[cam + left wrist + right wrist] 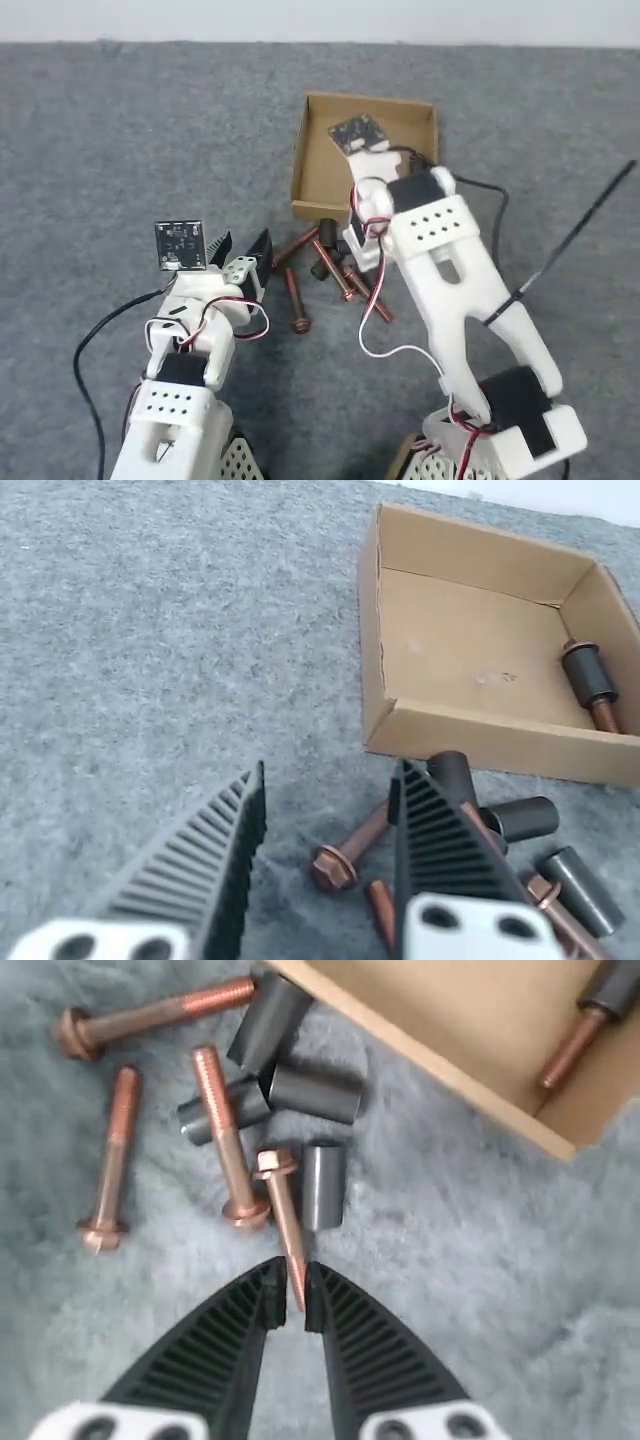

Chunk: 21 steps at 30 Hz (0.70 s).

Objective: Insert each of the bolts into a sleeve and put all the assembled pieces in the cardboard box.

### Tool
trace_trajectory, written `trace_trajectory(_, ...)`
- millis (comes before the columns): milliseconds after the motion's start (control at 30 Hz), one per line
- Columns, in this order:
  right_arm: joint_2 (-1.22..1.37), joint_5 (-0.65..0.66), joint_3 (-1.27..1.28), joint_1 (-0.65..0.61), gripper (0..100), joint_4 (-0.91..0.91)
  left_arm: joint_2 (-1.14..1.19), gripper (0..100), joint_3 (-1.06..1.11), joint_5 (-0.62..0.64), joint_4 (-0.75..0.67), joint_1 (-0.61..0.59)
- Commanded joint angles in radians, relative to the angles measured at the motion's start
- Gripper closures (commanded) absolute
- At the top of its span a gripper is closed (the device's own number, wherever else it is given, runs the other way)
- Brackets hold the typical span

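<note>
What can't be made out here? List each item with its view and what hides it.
1. High view: the right arm covers part of the box and of the bolts; no full count.
2. Left wrist view: a left gripper finger hides part of the sleeves.
3. Right wrist view: the assembled piece is cut by the picture's edge.

The desk (120, 130) is covered with a grey, rough, fibrous, carpet-like cloth. The cardboard box (470, 742) is made of matt brown cardboard with raw cut edges. The bolts (215, 1130) are seen as copper-toned metal with a dull sheen, as is the bolt (283, 1205) at the right gripper (294, 1265). The sleeves (322, 1185) are finished dark grey, smooth and satin; their material cannot be told. On both this and the left gripper (330, 770), ribbed matt black plastic jaws are fixed to smooth white plastic bodies.
</note>
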Motion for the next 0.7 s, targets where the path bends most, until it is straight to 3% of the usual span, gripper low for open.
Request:
trace_trajectory(0,-0.065,0.037,0.04,-0.004,98.8,-0.116,-0.031,81,-0.01,-0.009,0.005,0.005)
trace_trajectory(133,-0.064,0.155,0.08,-0.007,98.7,-0.156,-0.031,81,-0.01,-0.009,0.005,0.005)
trace_trajectory(367,0.018,0.164,0.1,-0.004,88.2,-0.189,-0.031,81,-0.01,-0.009,0.003,0.005)
trace_trajectory(667,0.193,0.164,0.095,-0.004,91.3,-0.277,-0.031,81,-0.01,-0.009,0.003,0.005)
